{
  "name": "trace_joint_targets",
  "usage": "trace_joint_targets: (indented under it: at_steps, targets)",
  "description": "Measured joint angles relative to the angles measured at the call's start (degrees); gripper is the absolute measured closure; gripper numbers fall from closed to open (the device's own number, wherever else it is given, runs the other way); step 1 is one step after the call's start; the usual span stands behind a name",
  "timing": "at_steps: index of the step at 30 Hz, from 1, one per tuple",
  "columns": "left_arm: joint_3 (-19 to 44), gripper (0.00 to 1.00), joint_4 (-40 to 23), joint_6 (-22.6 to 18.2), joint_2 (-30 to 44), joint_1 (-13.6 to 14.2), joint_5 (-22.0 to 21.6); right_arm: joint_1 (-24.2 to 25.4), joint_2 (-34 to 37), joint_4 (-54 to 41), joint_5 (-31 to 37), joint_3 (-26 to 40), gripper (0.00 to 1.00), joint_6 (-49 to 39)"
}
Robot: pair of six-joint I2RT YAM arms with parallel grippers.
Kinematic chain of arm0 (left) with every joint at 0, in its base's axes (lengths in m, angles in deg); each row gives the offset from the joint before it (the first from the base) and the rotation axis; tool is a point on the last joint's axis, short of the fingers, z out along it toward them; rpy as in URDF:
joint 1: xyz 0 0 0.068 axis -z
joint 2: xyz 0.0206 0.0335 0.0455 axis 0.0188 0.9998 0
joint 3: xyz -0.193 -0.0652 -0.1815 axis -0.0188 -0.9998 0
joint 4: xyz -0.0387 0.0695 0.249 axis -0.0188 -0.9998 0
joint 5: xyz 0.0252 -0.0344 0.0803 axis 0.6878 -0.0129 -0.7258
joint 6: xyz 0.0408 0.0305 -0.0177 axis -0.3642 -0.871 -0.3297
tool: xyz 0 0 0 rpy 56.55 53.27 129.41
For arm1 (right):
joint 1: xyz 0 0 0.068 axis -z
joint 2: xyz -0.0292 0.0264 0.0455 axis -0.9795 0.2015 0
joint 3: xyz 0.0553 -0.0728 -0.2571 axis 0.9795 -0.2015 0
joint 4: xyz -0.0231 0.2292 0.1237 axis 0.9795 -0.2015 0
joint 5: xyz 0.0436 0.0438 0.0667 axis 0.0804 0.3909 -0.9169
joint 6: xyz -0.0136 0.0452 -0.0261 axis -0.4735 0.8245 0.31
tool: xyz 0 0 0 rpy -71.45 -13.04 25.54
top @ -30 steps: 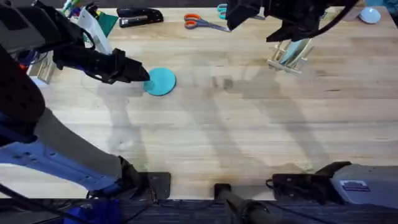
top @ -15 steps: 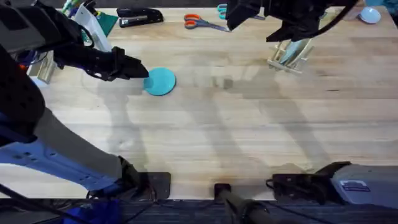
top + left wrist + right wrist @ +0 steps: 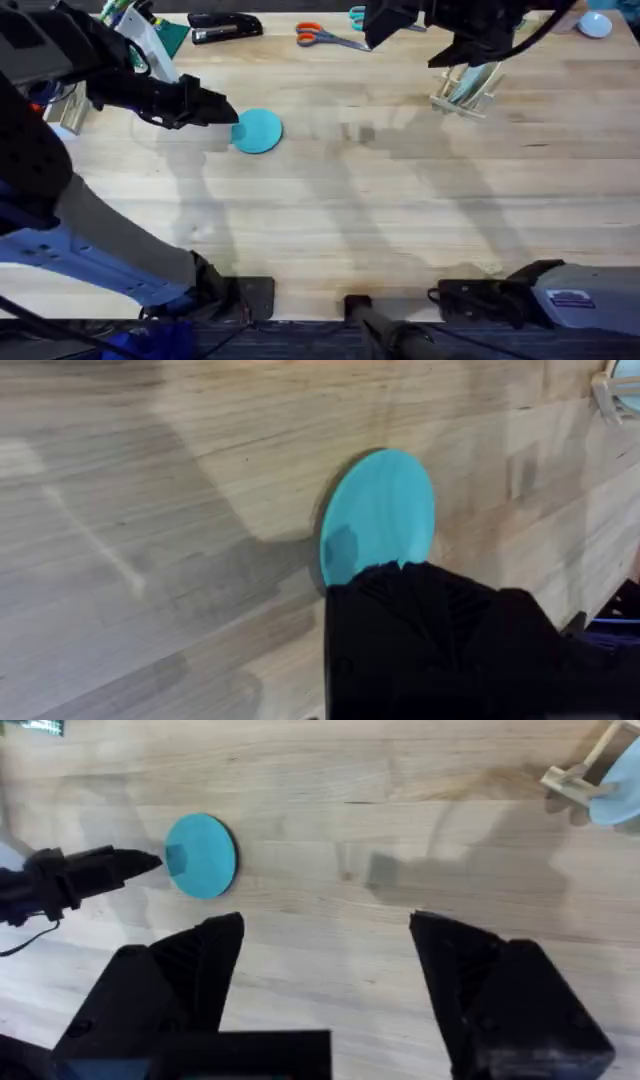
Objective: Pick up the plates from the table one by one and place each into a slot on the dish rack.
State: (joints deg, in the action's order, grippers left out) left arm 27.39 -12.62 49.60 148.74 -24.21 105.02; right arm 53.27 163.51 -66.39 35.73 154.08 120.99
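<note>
A teal-blue plate (image 3: 259,131) lies flat on the table (image 3: 380,210), left of the middle. My left gripper (image 3: 230,114) is low at the plate's left rim, and in the left wrist view its black body covers the near edge of the plate (image 3: 381,512). The dish rack (image 3: 462,92) stands at the far right with a pale blue plate (image 3: 619,798) upright in it. My right gripper (image 3: 325,925) hovers high near the rack, open and holding nothing. From there I see the teal plate (image 3: 202,856) and the left gripper (image 3: 125,867) far off.
Along the far edge lie a black stapler (image 3: 224,27), orange-handled scissors (image 3: 328,38) and a small bowl (image 3: 596,24) at the right corner. Clutter stands at the far left (image 3: 150,40). Bare wood spans the middle and front of the table.
My left gripper has edged slightly toward the far side along the teal plate's rim. The plate, the rack and the right arm have stayed put.
</note>
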Motion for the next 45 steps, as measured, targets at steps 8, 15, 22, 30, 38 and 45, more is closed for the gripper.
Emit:
trace_joint_targets:
  at_steps: [8, 15, 22, 30, 38, 45]
  targets:
    - [0.0, 0.96, 1.2, 0.0, 2.2, 0.0, -0.3, 0.0, 0.0, 0.0, 0.0, 0.0, 0.007, 0.0]
    - [0.0, 0.961, 2.7, 0.4, 7.1, -0.6, -0.6, 0.0, 0.0, 0.0, 0.0, 0.0, 0.007, 0.0]
    - [0.7, 0.96, 2.9, 0.9, 9.6, -1.2, 2.9, 0.0, 0.0, 0.0, 0.0, 0.0, 0.008, 0.0]
    - [1.0, 0.96, 2.9, 1.5, 10.6, -1.2, 4.5, 0.0, 0.0, 0.0, 0.0, 0.0, 0.006, 0.0]
    - [1.0, 0.96, 2.9, 1.7, 10.6, -1.2, 4.4, 0.0, 0.0, 0.0, -0.6, 0.0, 0.007, 0.0]
    - [1.0, 0.96, 3.0, 1.9, 10.6, -1.2, 4.3, -0.2, 1.7, 1.4, -4.1, 0.0, 0.007, 0.0]
